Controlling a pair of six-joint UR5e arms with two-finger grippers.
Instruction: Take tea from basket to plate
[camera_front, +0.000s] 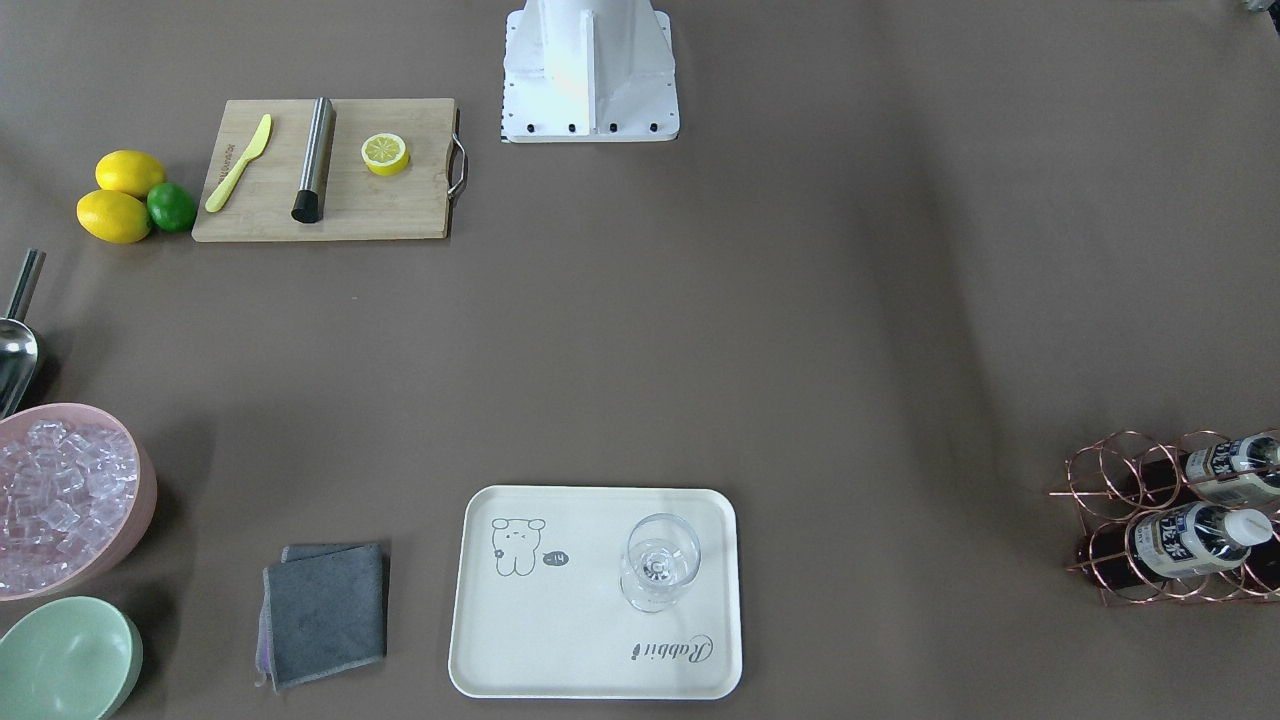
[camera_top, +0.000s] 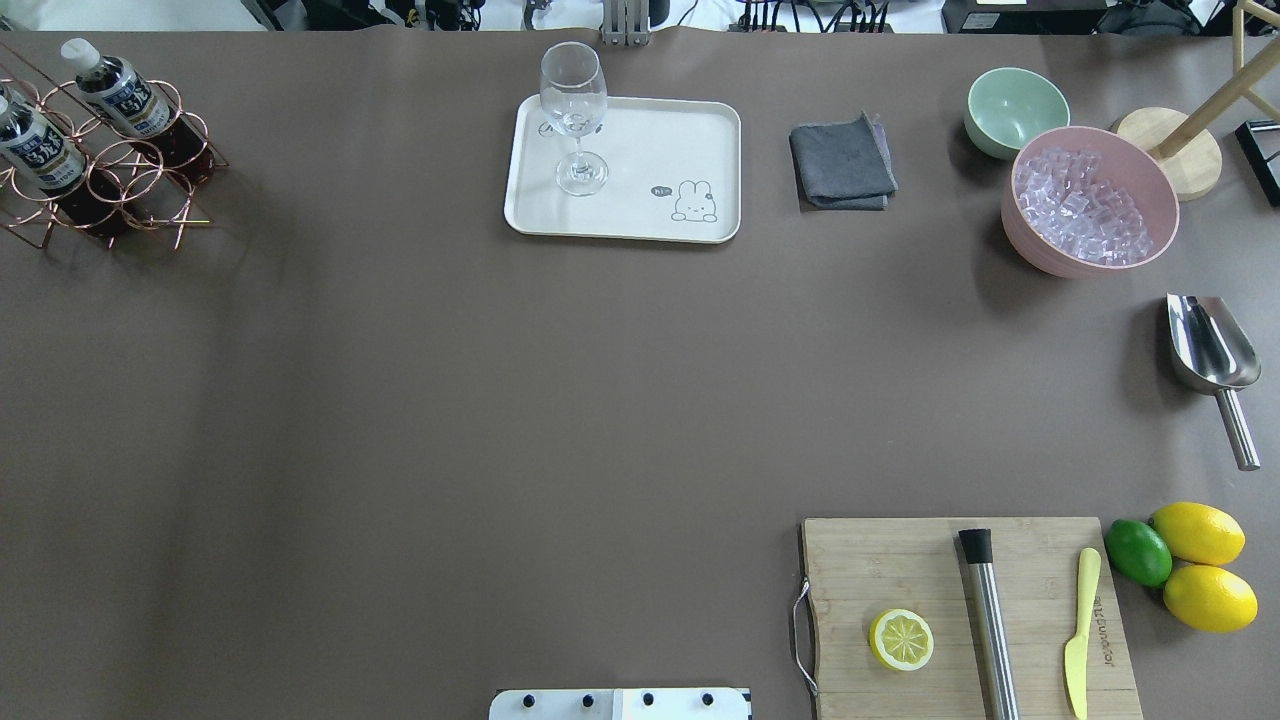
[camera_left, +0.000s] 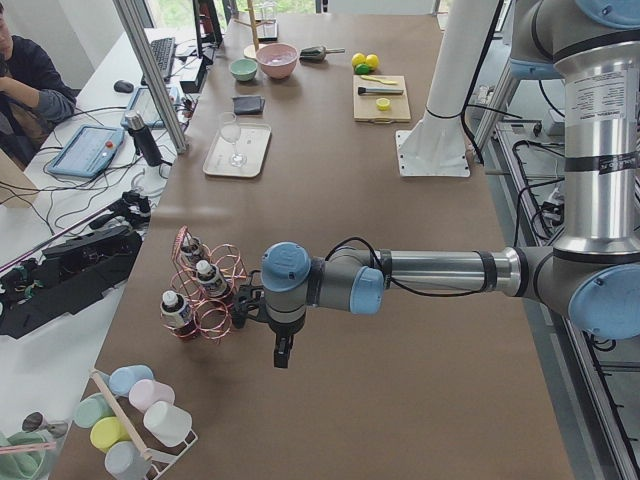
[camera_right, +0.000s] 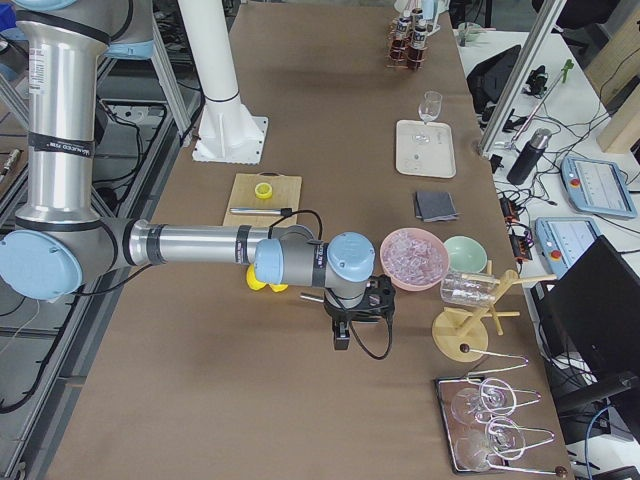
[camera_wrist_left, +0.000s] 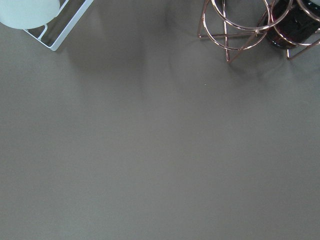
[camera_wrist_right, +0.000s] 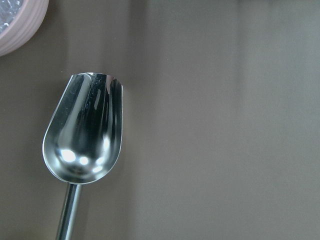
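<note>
Scoop (camera_wrist_right: 82, 135) is right under the right wrist cam, open end toward the pink bowl (camera_wrist_right: 20, 20) of ice, handle running off frame. Right gripper (camera_right: 342, 342) hangs above it near the table's right end, pointing down. It only shows in the side view, so can't tell if the fingers are parted or closed.

Left gripper (camera_left: 281, 358) hovers over bare tabletop at the left end, near the basket (camera_top: 130, 185) but not touching it (same story: finger state unreadable). The basket sits in the left corner on the operators' side.

Tea (camera_front: 1190, 540): three bottles, all in the basket's rings, upright, white caps pointing up.

Plate (camera_front: 560, 640) lies along the operators' edge about mid-table, well apart from the basket. A stemmed glass (camera_front: 658, 575) stands upright on it, on the half away from the bear drawing (camera_front: 517, 545).
</note>
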